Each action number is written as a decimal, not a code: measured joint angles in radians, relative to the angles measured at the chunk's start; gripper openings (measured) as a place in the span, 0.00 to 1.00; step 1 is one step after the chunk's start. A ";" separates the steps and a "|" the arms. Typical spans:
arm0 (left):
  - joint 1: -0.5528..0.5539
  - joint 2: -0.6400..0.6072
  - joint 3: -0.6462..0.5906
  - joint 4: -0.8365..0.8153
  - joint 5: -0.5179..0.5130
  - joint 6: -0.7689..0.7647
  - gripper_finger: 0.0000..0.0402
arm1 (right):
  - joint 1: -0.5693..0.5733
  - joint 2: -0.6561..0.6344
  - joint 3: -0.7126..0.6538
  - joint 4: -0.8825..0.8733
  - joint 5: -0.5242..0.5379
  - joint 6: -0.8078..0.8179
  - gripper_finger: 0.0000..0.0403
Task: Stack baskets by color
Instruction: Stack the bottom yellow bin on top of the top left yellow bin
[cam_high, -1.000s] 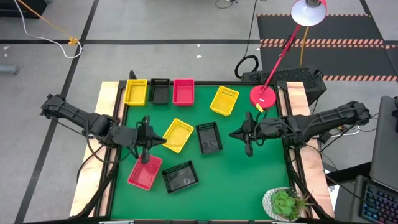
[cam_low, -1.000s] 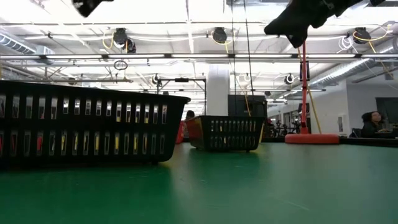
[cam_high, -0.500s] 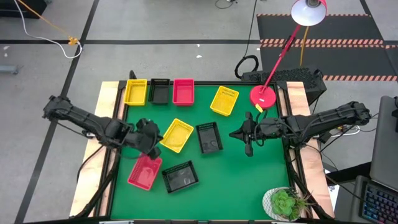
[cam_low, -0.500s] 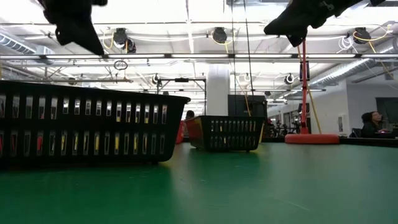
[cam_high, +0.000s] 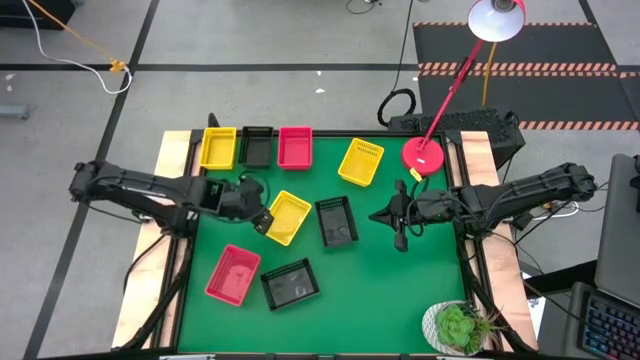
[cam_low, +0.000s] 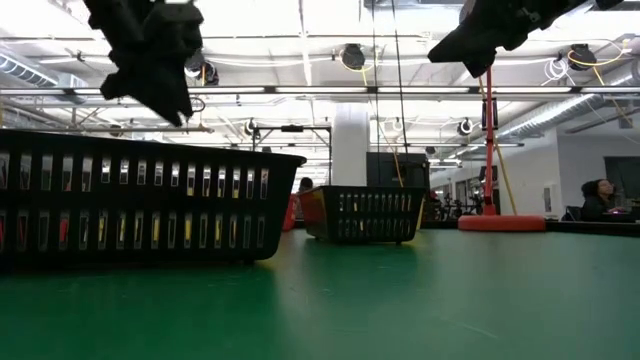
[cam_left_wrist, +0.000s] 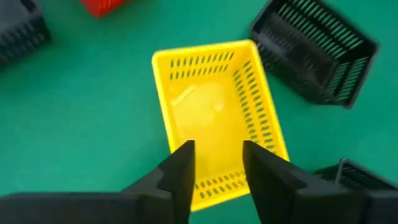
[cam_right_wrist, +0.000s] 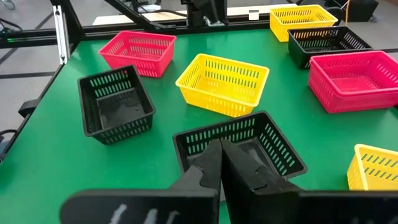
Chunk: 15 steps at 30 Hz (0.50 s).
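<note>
Hovering left gripper (cam_high: 262, 220), fingers parted and empty, over the near edge of the middle yellow basket (cam_high: 287, 216).
Right gripper (cam_high: 399, 236) closed, holding nothing, above open green table (cam_high: 400, 290); black basket (cam_high: 336, 220) just beside the yellow one.

Count: eight slotted plastic baskets, all upright, open side up, none stacked.
Far-edge row: yellow basket (cam_high: 218, 147), black basket (cam_high: 257, 146) and pink-red basket (cam_high: 294, 146), side by side, nearly touching.
Far right: second yellow basket (cam_high: 361, 162), tilted, alone.
Centre: third yellow basket (cam_high: 287, 217), angled, beside a second black basket (cam_high: 337, 220).
Near left: second pink-red basket (cam_high: 233, 274) next to a third black basket (cam_high: 290, 283), both skewed.
</note>
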 joint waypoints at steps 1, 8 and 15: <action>0.012 0.016 0.000 0.008 0.010 0.001 0.38 | 0.000 0.000 0.000 0.000 0.000 -0.004 0.00; 0.078 0.132 0.000 0.007 0.035 -0.017 0.52 | 0.000 0.000 0.000 -0.001 0.000 -0.022 0.00; 0.117 0.238 0.000 0.011 0.039 0.007 0.56 | 0.000 0.000 0.000 -0.004 0.001 -0.025 0.00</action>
